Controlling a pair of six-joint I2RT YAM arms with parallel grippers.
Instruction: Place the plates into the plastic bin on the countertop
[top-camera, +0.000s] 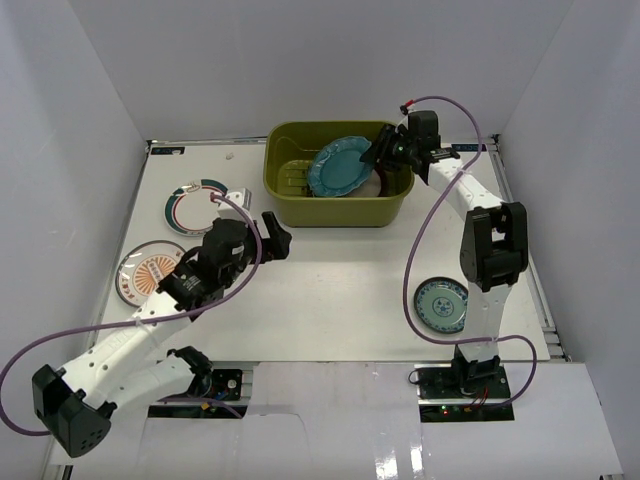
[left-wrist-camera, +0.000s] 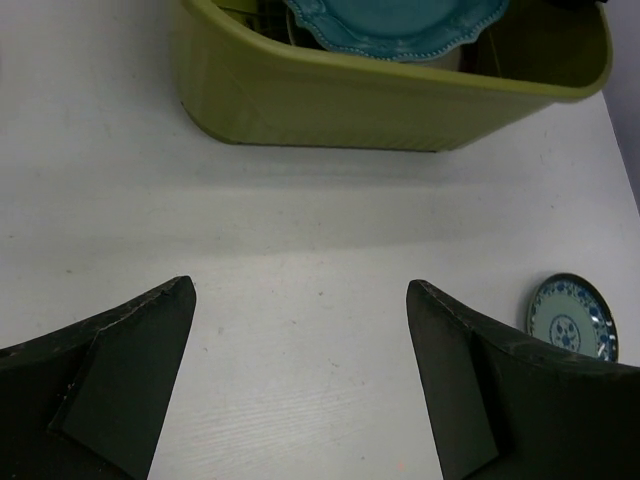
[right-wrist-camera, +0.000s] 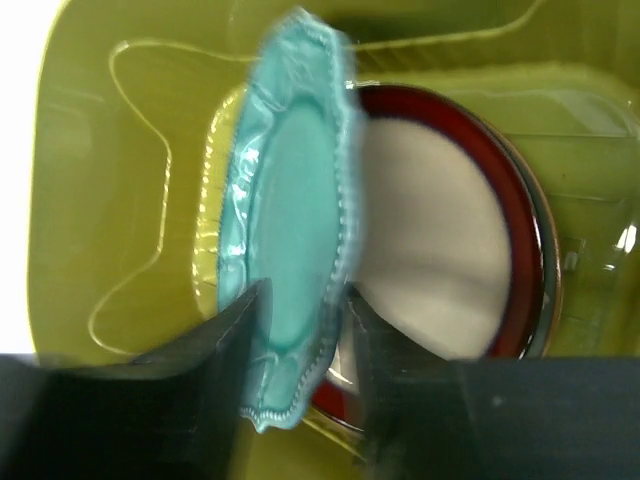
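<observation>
Currently, step in hand: setting one plate down into the bin

- Right claw (right-wrist-camera: 305, 300): opening around the near rim of the teal scalloped plate (right-wrist-camera: 295, 230), one finger to each side. The claw is over the right end of the bin (right-wrist-camera: 120, 150).
- Teal scalloped plate: no longer gripped, on edge and tilted inside the bin, stretching away from the claw. Its back leans over the dark red plate (right-wrist-camera: 450, 250).
- Dark red plate: low in the bin, just to the right of the claw. Whether the two plates touch cannot be told.
- Left claw (left-wrist-camera: 300, 290): spread wide and holding nothing, above bare countertop (top-camera: 340, 290), with the bin wall well ahead of it.
- Plates not yet binned: the small teal plate (left-wrist-camera: 571, 318) ahead and to the right of the left claw; the striped-rim plate (top-camera: 195, 205) to its left; the orange-patterned plate (top-camera: 145, 272) behind it, partly under that arm.

Judgement: the task is in its early-to-middle part, with at least three plates in the bin and three seen outside it.

Next move, as judged: finish opening the right claw to free the teal plate. Then draw back upward, clear of the bin rim. A release from this tilt could let the plate slap down or slide
</observation>
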